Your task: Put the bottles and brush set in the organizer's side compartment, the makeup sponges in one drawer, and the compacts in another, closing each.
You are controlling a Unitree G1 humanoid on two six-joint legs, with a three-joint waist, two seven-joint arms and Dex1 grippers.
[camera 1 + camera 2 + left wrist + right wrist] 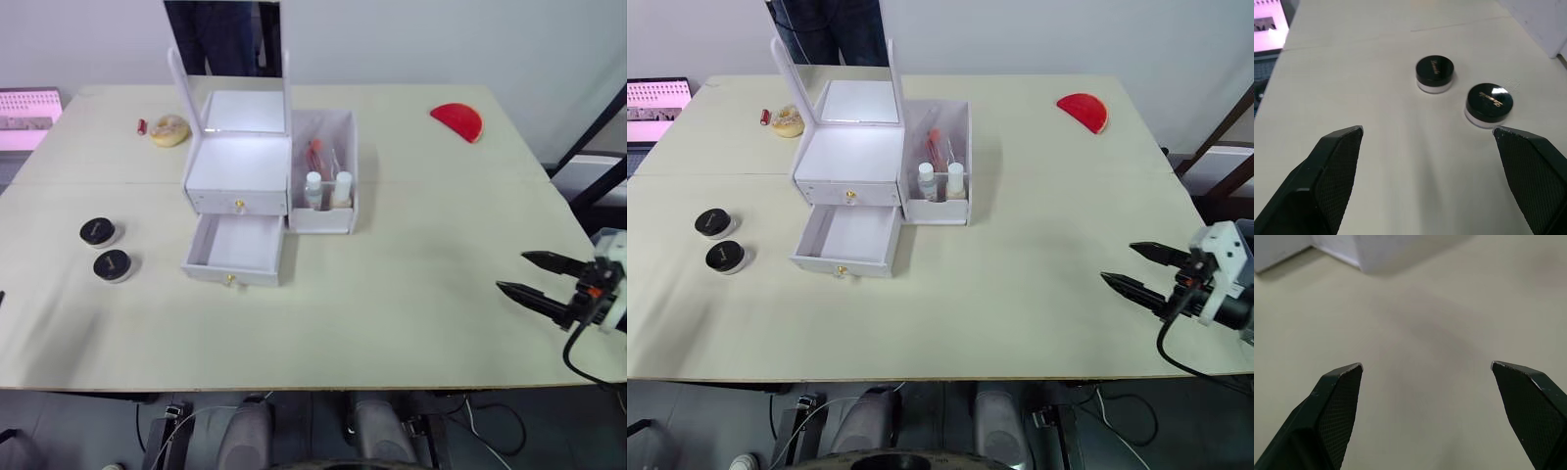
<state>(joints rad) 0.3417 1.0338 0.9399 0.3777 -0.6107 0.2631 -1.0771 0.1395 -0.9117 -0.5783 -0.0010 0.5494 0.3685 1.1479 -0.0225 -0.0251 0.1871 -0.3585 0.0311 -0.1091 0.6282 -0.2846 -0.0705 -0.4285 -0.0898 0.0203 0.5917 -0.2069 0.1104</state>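
Right gripper [524,275] hovers over bare table [411,294] at the robot's right edge, fingers spread wide and holding nothing; the organizer [257,186] stands well off to its left, upper drawer shut and lower drawer [235,250] pulled out, showing nothing inside. Both bottles [327,189] and the brush set [318,152] sit in the side compartment [324,217], the part of the organizer nearest this gripper. Left gripper [1427,134] is also spread wide and holding nothing, with the two compacts [1462,88] on the table just ahead of its fingertips, the nearer one close to one tip.
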